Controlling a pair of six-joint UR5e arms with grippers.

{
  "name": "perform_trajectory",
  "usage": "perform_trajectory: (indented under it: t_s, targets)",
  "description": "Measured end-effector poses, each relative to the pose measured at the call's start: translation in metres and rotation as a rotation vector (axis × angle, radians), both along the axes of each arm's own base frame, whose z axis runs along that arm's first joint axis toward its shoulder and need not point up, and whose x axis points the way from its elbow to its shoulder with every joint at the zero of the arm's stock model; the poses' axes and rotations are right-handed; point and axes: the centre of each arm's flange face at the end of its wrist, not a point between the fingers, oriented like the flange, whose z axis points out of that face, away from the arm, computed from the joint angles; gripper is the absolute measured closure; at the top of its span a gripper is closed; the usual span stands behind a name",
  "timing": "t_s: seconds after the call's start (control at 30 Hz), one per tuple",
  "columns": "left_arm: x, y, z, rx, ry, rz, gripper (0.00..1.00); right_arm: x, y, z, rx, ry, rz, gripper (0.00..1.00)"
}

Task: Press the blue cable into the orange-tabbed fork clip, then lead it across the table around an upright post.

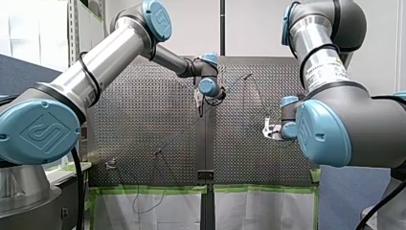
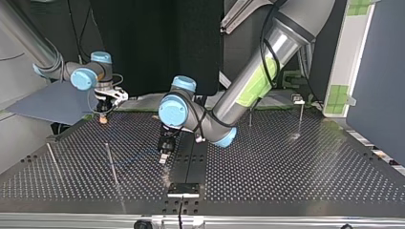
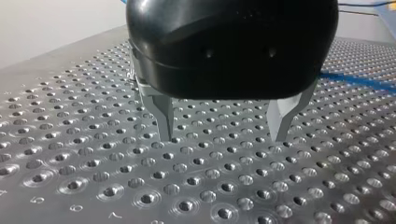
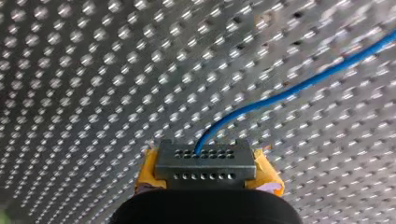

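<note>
- My left gripper (image 3: pixel 224 137) hangs just above the worktop (image 3: pixel 70 154), its metal fingers (image 3: pixel 163 121) spread wide with nothing between them.
- My right gripper (image 4: pixel 205 163) is clamped tight on the blue cable (image 4: pixel 289 91), with yellow pads (image 4: pixel 267 170) showing at either side. The cable arcs away over the holes.
- In the top view the cable lies low on the worktop at 9 o'clock from my left gripper, reaching toward an upright post (image 2: pixel 111 164). My right gripper sits at 10 o'clock.

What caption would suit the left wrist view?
Open, empty left gripper poised just above the perforated table, blue cable lying beyond it.
</note>
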Motion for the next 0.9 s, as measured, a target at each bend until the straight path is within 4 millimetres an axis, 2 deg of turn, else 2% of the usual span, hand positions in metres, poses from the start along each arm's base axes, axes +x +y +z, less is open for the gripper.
perform_trajectory:
  t_s: [0.2,0.53,0.9]
  targets:
    - [-0.001,-0.001,0.0,0.002,0.001,0.014,0.0,-0.018,-0.004,-0.029,0.018,0.009,-0.023,1.0]
    - [-0.006,-0.002,-0.001,0.003,0.006,0.047,0.0,-0.046,-0.014,-0.044,0.016,0.006,-0.05,1.0]
    - [-0.007,-0.002,-0.002,0.007,0.013,0.047,0.0,-0.074,-0.015,-0.1,0.062,-0.004,-0.093,1.0]
